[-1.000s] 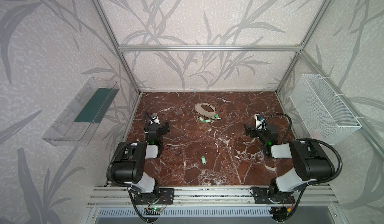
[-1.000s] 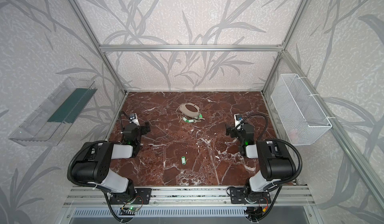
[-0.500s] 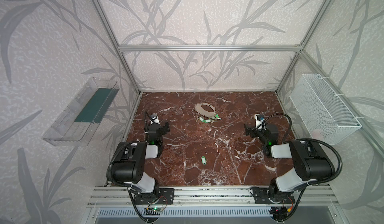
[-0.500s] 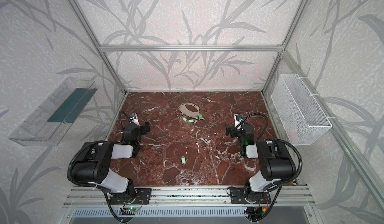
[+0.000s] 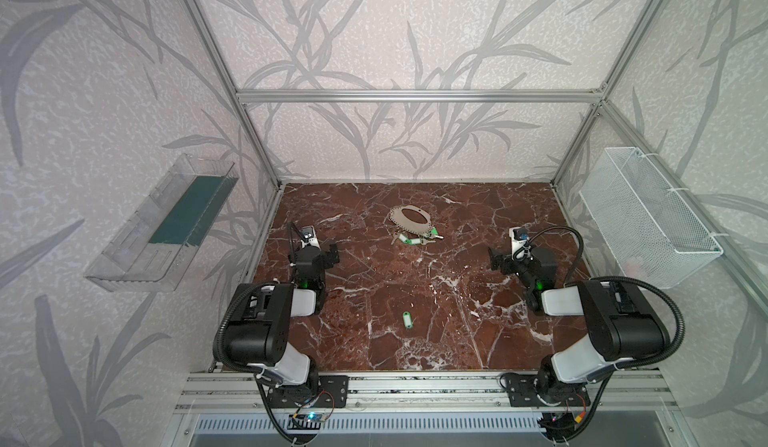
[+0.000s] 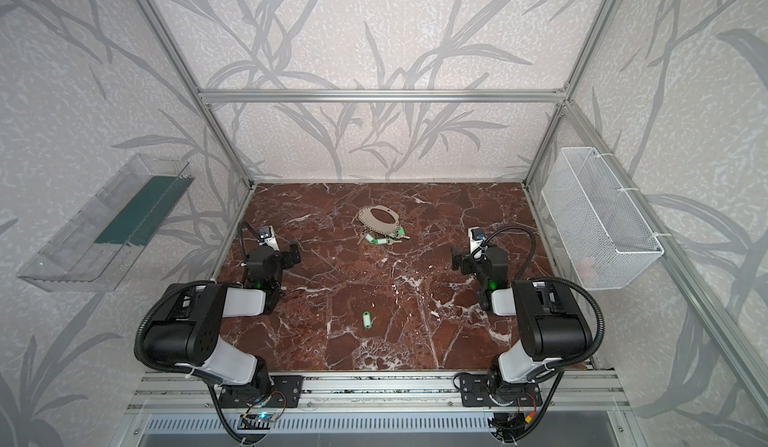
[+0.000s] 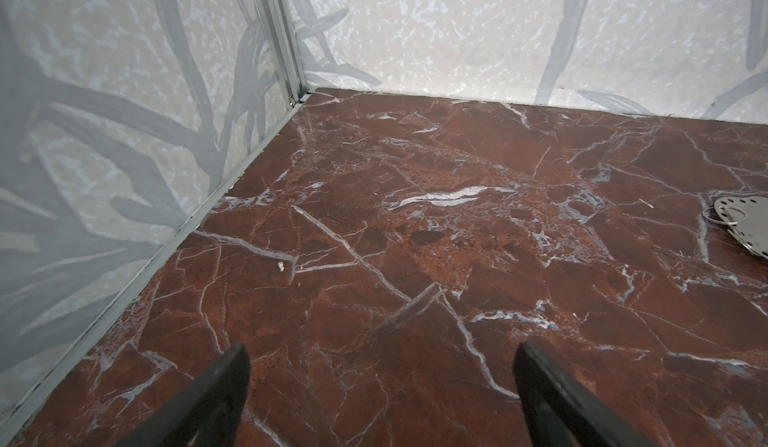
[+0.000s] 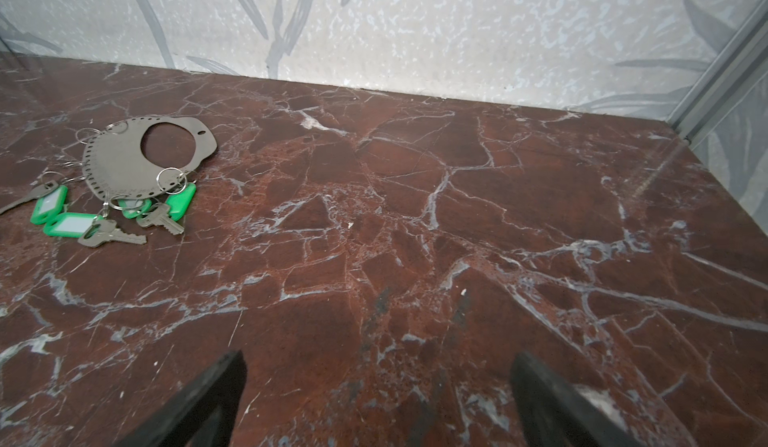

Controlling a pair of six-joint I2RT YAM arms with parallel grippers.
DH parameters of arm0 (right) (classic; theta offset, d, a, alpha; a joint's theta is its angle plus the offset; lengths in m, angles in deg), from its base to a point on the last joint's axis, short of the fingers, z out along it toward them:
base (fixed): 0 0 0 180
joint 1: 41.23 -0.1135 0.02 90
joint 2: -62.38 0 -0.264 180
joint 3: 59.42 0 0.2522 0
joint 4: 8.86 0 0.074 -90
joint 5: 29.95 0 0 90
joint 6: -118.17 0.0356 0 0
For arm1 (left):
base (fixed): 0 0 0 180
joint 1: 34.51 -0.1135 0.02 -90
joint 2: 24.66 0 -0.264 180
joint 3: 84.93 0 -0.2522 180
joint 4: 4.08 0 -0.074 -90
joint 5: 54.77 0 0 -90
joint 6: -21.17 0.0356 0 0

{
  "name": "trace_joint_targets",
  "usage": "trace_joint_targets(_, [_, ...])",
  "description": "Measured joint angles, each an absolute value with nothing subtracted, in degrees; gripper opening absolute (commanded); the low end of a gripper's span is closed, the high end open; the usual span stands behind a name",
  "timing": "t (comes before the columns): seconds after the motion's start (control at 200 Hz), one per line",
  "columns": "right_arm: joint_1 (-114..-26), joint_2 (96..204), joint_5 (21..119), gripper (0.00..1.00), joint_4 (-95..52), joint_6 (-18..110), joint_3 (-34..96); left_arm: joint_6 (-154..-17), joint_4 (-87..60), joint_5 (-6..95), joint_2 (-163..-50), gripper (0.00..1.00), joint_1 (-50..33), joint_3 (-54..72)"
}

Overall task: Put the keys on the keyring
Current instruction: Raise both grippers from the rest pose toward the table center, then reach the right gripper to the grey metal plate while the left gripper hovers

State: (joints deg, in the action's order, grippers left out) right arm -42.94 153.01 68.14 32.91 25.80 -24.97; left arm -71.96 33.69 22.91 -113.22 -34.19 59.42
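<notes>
Change: nothing that I can see. Over the last second my arms, the keyring and the keys all lie where they lay.
Meaning for the task: I judge no reach has begun; the work of threading is all ahead of me.
Left gripper (image 7: 380,346): jaws spread wide, nothing between them, poised low over bare marble floor (image 5: 457,299) on the left side.
Right gripper (image 8: 378,353): jaws equally wide and empty, low over the floor on the right side.
Keyring (image 5: 411,228): flat on the floor, far and about centre, seen in both top views (image 6: 374,227) and from the right wrist (image 8: 112,166).
Keys (image 8: 62,222): a cluster of green-tagged keys touches the keyring's near edge. Split rings (image 8: 170,179) lie at its rim holes, but I cannot tell which are truly threaded.
Loose tag (image 5: 406,319): one green tag lies alone near the front, about centre, well apart from the keyring (image 6: 366,319). It is too small for me to tell whether a key hangs on it.
Keyring relative to my tools: between the two grippers and farther off than both, apart from each. The right wrist camera sees it whole, the left only its edge.
Loose tag relative to my tools: nearer than both grippers, between my two arms, touching neither.
Next step, as I judge it: bring one gripper back and down to the loose tag.
</notes>
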Motion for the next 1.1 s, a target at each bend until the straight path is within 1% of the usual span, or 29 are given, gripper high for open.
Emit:
trace_joint_targets(0.065, [-43.20, 151.44, 66.07, 1.00, 32.28, 26.26, -25.78, -72.18, 30.06, 22.32, -110.96, 0.99, -34.19, 59.11])
trace_joint_targets(0.16, [-44.19, 145.01, 62.16, 1.00, 28.58, 26.48, -26.63, -74.46, 17.60, 19.26, -104.91, 0.99, -34.19, 54.72])
trace_joint_targets(0.24, [-45.67, 137.77, 57.59, 1.00, 23.80, 27.64, -26.02, -78.98, 2.89, 15.85, -101.46, 0.99, -34.21, 44.80])
trace_joint_targets(0.34, [-46.42, 130.52, 53.50, 1.00, 14.64, 34.15, -22.48, -84.60, -12.82, 14.76, -100.47, 0.99, -34.58, 30.55])
trace_joint_targets(0.425, [-45.15, 126.93, 54.35, 1.00, 7.36, 39.86, -18.42, -88.18, -21.66, 16.60, -99.01, 0.99, -35.00, 23.71])
trace_joint_targets(0.545, [-42.68, 125.34, 57.87, 1.00, 2.68, 50.26, -15.70, -91.77, -29.61, 23.04, -96.65, 0.99, -35.59, 22.31])
trace_joint_targets(0.685, [-41.11, 126.23, 63.58, 1.00, 0.45, 57.95, -15.68, -94.19, -33.70, 32.07, -96.36, 0.99, -35.63, 22.66])
trace_joint_targets(0.76, [-41.11, 127.00, 67.34, 1.00, 0.50, 60.20, -15.68, -95.44, -34.75, 34.36, -96.36, 0.99, -34.63, 22.70])
trace_joint_targets(0.855, [-41.56, 128.14, 71.47, 1.00, 0.89, 62.96, -15.68, -96.99, -35.18, 34.19, -96.36, 0.99, -31.83, 23.16])
trace_joint_targets(0.95, [-43.84, 130.50, 74.13, 1.00, 0.96, 64.29, -15.03, -98.72, -35.08, 31.81, -96.36, 0.99, -26.89, 24.86])
trace_joint_targets(1.1, [-54.07, 133.88, 73.50, 1.00, -2.34, 60.34, -11.62, -100.71, -33.06, 28.62, -96.36, 0.98, -19.46, 30.63])
